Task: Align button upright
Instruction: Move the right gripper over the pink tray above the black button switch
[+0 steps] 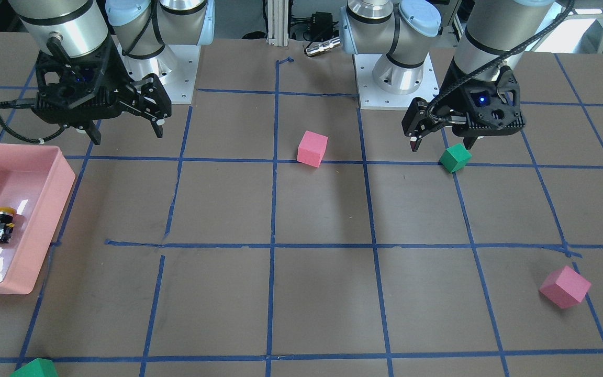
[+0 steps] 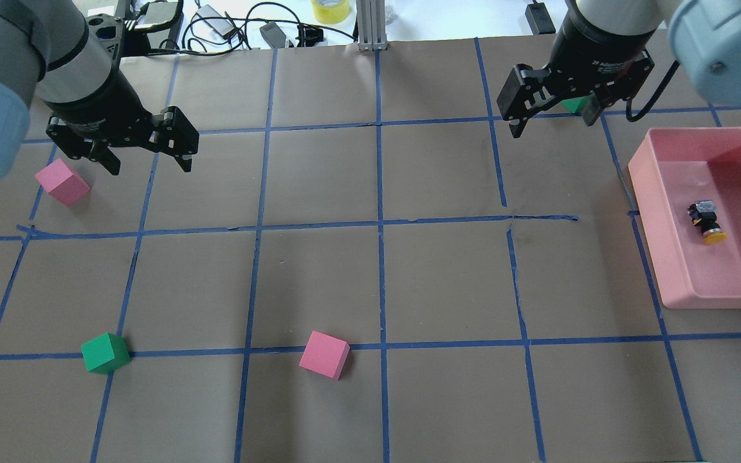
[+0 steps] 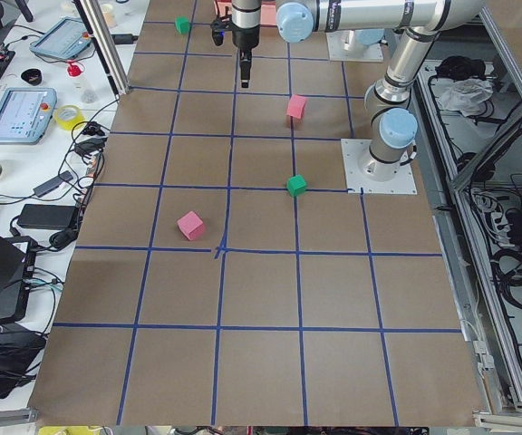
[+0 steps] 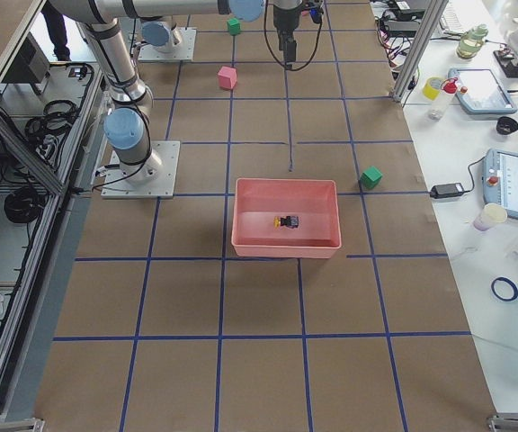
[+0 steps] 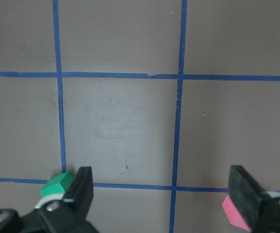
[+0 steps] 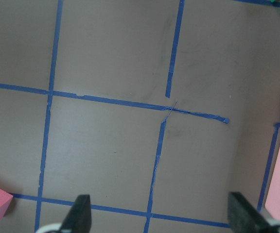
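The button (image 1: 2,224), with its yellow cap, black body and silvery base, lies on its side inside the pink bin (image 1: 63,178). It also shows in the overhead view (image 2: 706,222) and the exterior right view (image 4: 286,221). My right gripper (image 1: 127,137) is open and empty and hangs above the table, beyond the bin's far corner (image 2: 550,127). My left gripper (image 1: 443,145) is open and empty over the other half of the table (image 2: 150,168), far from the button. Both wrist views show open fingers (image 5: 81,189) (image 6: 81,213) over the table with cubes in sight, and the right one also the bin's edge.
Pink cubes (image 2: 62,182) (image 2: 323,355) and a green cube (image 2: 105,352) lie on the left half of the table. Another green cube (image 2: 575,105) sits behind my right gripper. The bin (image 2: 644,193) stands at the right edge. Blue tape lines grid the brown table.
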Action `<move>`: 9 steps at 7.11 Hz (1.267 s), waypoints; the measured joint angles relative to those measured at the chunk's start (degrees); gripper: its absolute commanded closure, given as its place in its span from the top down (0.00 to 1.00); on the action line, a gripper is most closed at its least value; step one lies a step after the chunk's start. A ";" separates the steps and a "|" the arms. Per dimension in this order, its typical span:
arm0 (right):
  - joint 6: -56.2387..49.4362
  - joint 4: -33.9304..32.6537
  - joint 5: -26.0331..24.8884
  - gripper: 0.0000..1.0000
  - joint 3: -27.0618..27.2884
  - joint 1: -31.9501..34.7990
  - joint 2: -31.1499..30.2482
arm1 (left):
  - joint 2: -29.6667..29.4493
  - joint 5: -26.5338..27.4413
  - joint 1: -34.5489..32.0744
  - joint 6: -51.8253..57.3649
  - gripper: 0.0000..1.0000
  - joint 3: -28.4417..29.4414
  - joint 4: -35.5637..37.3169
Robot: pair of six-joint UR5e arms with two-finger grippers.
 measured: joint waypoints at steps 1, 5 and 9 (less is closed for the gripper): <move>0.05 -0.03 -0.17 1.00 0.10 -0.20 0.03 | 0.03 0.03 0.00 -0.01 1.00 -0.03 -0.02; -7.31 -0.35 -0.70 1.00 0.43 -13.80 2.35 | -0.02 0.22 0.00 0.07 1.00 -0.12 0.07; -25.35 -16.84 -3.27 1.00 5.65 -33.55 15.60 | -0.24 0.34 -0.01 0.05 1.00 -0.14 0.57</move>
